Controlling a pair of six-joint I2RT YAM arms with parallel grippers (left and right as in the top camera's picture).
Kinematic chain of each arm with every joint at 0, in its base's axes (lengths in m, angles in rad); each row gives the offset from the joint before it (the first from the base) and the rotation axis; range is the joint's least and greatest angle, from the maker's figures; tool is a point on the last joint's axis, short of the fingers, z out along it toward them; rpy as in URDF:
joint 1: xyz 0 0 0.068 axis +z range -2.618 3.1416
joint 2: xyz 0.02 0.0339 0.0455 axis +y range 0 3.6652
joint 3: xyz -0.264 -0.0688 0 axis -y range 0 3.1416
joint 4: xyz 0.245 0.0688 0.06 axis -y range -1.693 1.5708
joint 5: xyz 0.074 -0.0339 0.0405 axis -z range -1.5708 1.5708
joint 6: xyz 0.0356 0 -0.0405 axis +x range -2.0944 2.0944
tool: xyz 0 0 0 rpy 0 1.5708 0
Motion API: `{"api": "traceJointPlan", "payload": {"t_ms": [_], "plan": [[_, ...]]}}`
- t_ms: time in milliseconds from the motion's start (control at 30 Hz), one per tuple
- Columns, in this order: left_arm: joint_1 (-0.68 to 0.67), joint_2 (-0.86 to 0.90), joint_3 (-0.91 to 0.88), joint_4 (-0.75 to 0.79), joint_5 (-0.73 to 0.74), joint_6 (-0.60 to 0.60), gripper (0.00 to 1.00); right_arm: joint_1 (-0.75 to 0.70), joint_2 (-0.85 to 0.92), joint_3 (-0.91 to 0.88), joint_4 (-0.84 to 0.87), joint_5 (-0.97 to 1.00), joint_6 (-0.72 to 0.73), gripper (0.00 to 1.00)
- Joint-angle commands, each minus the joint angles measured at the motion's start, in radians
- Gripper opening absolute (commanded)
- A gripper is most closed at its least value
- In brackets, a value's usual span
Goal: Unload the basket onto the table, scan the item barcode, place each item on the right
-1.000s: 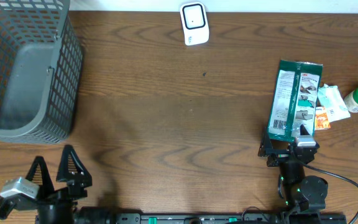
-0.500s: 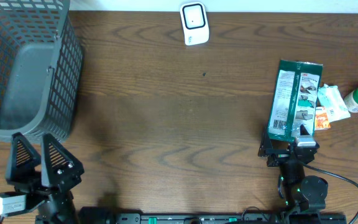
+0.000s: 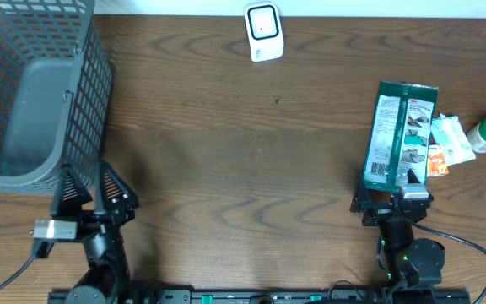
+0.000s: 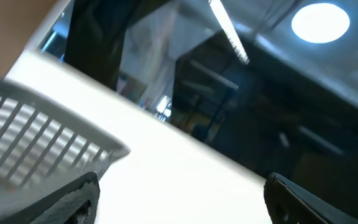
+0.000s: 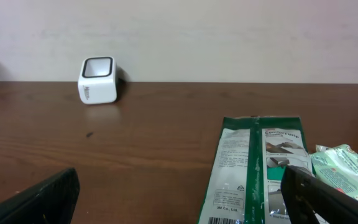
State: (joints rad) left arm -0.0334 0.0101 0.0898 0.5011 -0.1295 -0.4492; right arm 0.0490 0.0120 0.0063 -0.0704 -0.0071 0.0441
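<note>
Right end effector (image 3: 392,201), wide and empty, sits just short of the green packet (image 3: 401,127).

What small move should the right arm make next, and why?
Probably ease the right pincer down around the near end of the green packet. Its jaws stand open right at that end, the packet lies flat and not yet gripped, and the scanner stands at the far edge of the table.

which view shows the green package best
Overhead: it shows nearly the whole green package lying flat. The right wrist view shows only its far part, the near end cut off by the frame. The left wrist view does not show it.
</note>
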Motion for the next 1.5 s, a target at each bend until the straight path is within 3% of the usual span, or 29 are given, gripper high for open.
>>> {"api": "traceJointPlan", "payload": {"t_ms": [0, 167, 633, 1033, 1233, 1333, 1467], "plan": [[0.005, -0.008, -0.038, 0.010, 0.013, 0.002, 0.85, -0.008, -0.006, -0.001, -0.004, 0.002, -0.008, 0.99], [0.005, -0.008, -0.086, -0.008, 0.014, 0.002, 0.85, -0.008, -0.006, -0.001, -0.004, 0.002, -0.008, 0.99], [0.005, -0.008, -0.086, -0.369, 0.012, 0.016, 0.85, -0.008, -0.006, -0.001, -0.004, 0.002, -0.008, 0.99], [0.005, -0.008, -0.086, -0.561, 0.013, 0.195, 0.85, -0.008, -0.006, -0.001, -0.004, 0.002, -0.008, 0.99], [0.005, -0.008, -0.086, -0.564, 0.056, 0.308, 0.85, -0.008, -0.006, -0.001, -0.004, 0.002, -0.008, 0.99], [0.005, -0.008, -0.086, -0.565, 0.123, 0.441, 0.85, -0.008, -0.006, -0.001, -0.004, 0.002, -0.008, 0.99], [0.005, -0.008, -0.086, -0.572, 0.122, 0.449, 0.85, -0.008, -0.006, -0.001, -0.004, 0.002, -0.008, 0.99]]}}
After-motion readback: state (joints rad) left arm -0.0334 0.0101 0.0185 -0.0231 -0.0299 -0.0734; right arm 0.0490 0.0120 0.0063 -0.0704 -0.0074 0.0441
